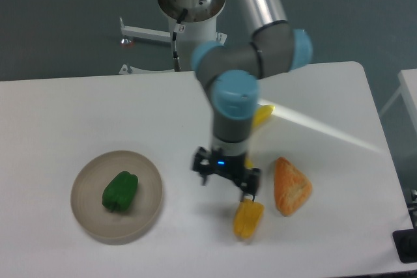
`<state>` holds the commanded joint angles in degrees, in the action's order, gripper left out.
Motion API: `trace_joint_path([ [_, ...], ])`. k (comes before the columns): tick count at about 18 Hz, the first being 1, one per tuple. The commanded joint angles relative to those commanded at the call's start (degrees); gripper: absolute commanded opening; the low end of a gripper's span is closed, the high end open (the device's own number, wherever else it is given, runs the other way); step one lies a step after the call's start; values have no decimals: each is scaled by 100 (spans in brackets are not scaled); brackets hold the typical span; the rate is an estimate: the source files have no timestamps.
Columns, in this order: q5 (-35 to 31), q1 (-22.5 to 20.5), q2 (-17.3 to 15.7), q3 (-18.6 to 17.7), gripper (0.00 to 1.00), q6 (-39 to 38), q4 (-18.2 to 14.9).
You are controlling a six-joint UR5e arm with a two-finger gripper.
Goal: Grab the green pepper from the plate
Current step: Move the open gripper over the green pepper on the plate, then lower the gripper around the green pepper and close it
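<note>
The green pepper [120,191] is small, glossy and dark green, and lies in the middle of the round beige-grey plate [88,219] at the front left of the white table. My gripper [227,187] points down over the table's middle, well to the right of the plate and apart from it. Its two dark fingers stand spread apart with nothing between them. The right fingertip [251,193] is well above a yellow pepper [248,219].
An orange wedge-shaped object [292,185] lies right of the gripper. Another yellow object [262,115] shows partly behind the arm. The robot base [192,4] stands at the table's back edge.
</note>
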<state>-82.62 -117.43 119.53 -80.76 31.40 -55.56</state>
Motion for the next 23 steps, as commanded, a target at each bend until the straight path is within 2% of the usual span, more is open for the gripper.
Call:
trace_joint_path([
  [2, 0, 211, -18, -176, 100, -178, 203],
  [6, 123, 440, -26, -370, 100, -362, 230],
  [11, 185, 669, -202, -721, 100, -389, 370],
  [17, 176, 792, -123, -801, 100, -503, 625],
  [23, 141, 809, -35, -783, 100, -503, 652],
])
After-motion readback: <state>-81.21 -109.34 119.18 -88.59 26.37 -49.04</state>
